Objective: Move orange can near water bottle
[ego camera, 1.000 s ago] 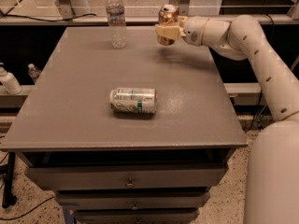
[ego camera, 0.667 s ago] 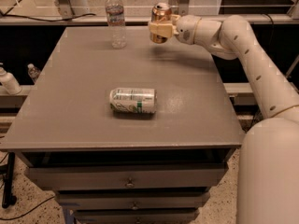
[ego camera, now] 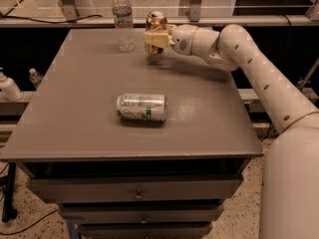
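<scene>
Beside water bottle (ego camera: 123,19): orange can (ego camera: 156,26) in gripper (ego camera: 155,37)

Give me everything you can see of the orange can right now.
The orange can looks like shiny copper-orange metal with a silver top, and it stands upright. The gripper is clamped around its middle, hiding that band; the rim and lower body show. It is at the far edge of the table, just right of the water bottle, apart from it. Whether its base touches the table is unclear.
</scene>
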Tool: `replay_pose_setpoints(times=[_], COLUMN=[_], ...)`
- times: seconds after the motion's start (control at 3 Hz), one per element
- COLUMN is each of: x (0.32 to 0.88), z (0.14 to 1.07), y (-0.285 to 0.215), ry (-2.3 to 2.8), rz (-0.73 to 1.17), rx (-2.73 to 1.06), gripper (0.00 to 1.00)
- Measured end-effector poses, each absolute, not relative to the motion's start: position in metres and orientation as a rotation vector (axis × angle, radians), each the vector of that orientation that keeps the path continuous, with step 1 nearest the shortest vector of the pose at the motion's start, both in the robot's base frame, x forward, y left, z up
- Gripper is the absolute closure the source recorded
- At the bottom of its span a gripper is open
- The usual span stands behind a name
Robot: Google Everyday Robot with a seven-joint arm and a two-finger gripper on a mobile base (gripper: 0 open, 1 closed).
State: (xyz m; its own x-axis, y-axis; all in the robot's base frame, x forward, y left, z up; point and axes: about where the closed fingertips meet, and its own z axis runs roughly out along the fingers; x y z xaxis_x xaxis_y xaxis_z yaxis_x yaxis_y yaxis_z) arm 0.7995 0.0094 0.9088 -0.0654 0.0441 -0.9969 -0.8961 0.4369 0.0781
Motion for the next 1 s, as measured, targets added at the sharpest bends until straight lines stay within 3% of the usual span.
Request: replay_pose_setpoints(times=[1.0], x=[0.809], z=[0.901], y=[0.024], ry=[1.458], rz=[0.903], rx=[-0.901], gripper=[1.0])
